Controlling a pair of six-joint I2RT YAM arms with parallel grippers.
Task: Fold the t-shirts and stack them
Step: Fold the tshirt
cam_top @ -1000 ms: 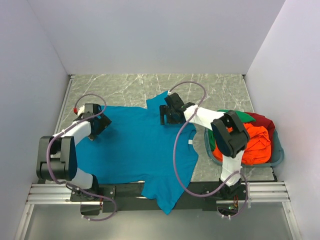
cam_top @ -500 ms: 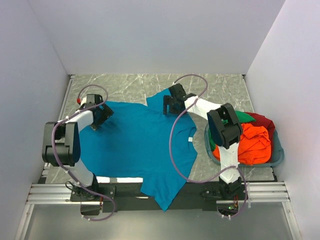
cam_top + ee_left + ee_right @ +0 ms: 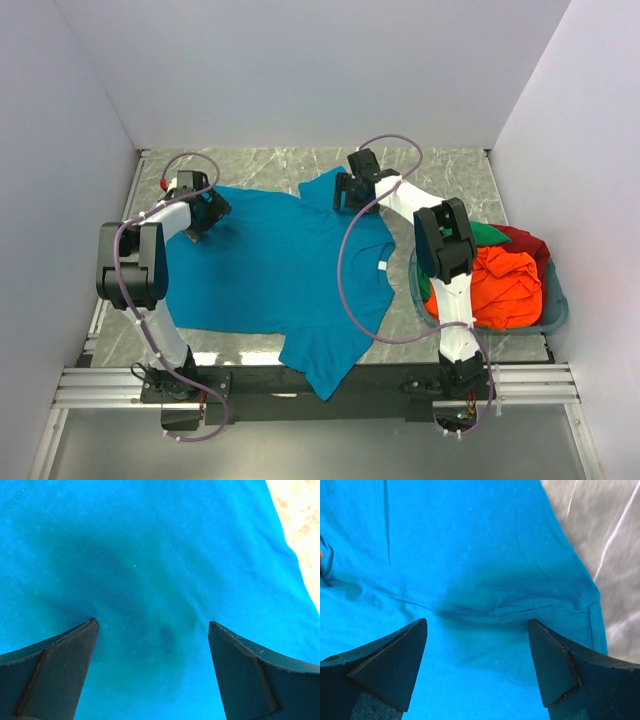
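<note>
A teal-blue t-shirt (image 3: 275, 270) lies spread flat across the table, one sleeve reaching the near edge. My left gripper (image 3: 203, 213) is open over its far left corner; in the left wrist view (image 3: 152, 625) the fingers (image 3: 55, 670) stand wide apart with smooth blue cloth (image 3: 150, 555) between them. My right gripper (image 3: 349, 190) is open over the far right sleeve; in the right wrist view (image 3: 477, 624) a cloth fold (image 3: 535, 607) lies between the tips. Orange-red (image 3: 505, 285), green (image 3: 485, 233) and dark red (image 3: 525, 245) shirts sit piled in the basket.
A teal-grey plastic basket (image 3: 555, 312) stands at the right edge of the table. The grey marble tabletop (image 3: 270, 165) shows behind the shirt, and at the right of both wrist views (image 3: 300, 510) (image 3: 605, 530). White walls close in on three sides.
Both grippers have moved toward the back of the table, and the blue shirt has slid back with them, so less of it hangs over the near edge.
</note>
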